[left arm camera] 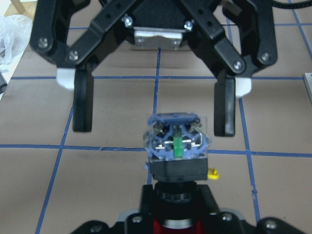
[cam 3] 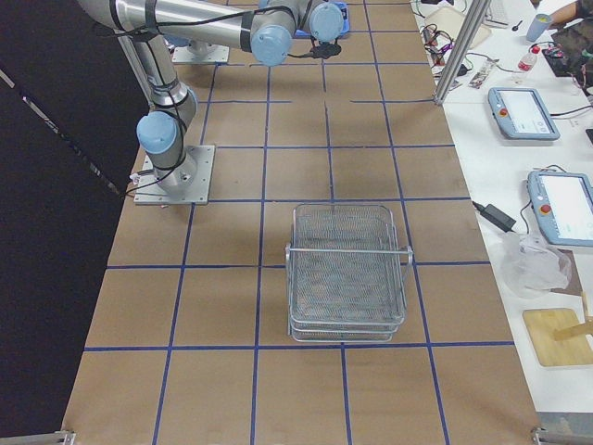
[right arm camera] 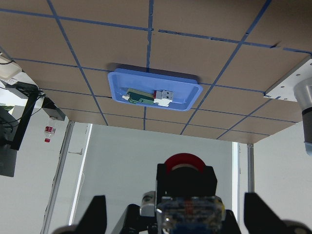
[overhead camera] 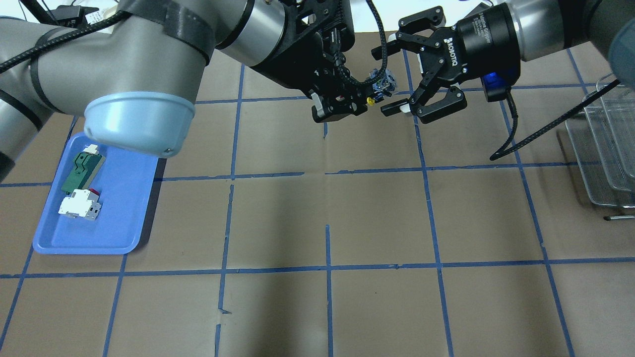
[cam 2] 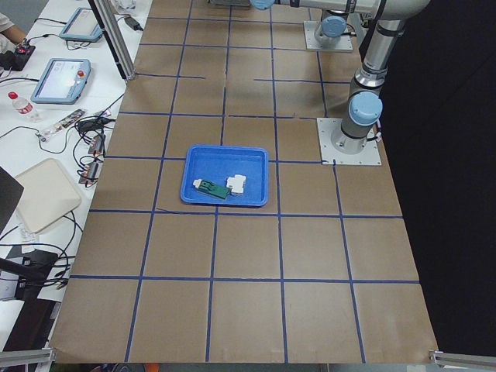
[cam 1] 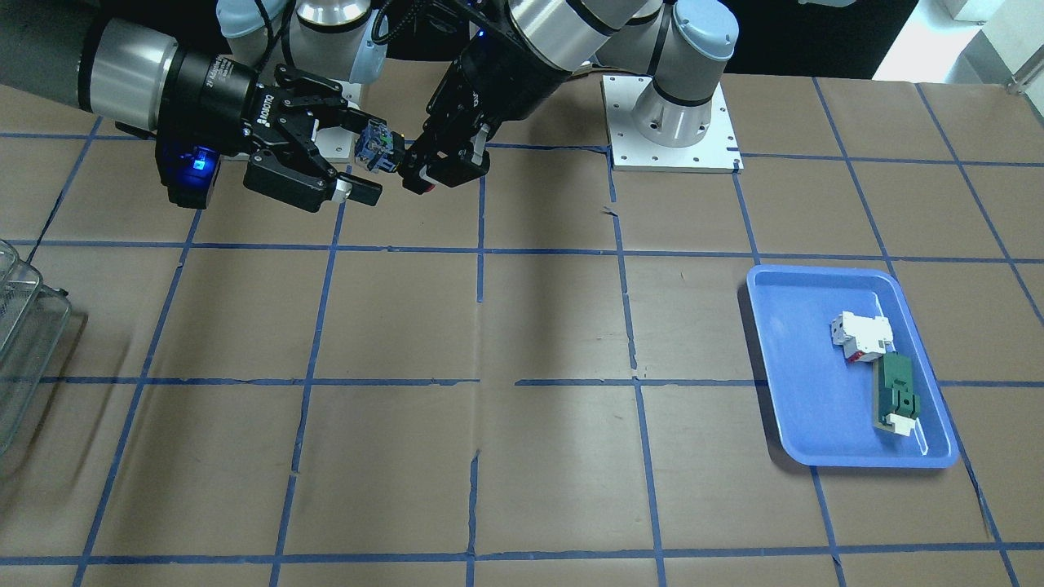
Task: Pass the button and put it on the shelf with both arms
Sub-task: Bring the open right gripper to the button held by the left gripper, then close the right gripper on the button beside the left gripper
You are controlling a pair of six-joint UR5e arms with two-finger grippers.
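Left wrist view: the button [left arm camera: 175, 146] is being clenched by the left gripper [cam 1: 409, 167], its blue end being straddled by the right gripper [left arm camera: 153, 125], spread wide open.

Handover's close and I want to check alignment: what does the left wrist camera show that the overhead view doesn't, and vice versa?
Left wrist only: the button's contact-block face, framed between the right gripper's open fingers. Overhead only: the shelf at the right edge and the blue tray with two parts. Both: the left gripper holding the button.
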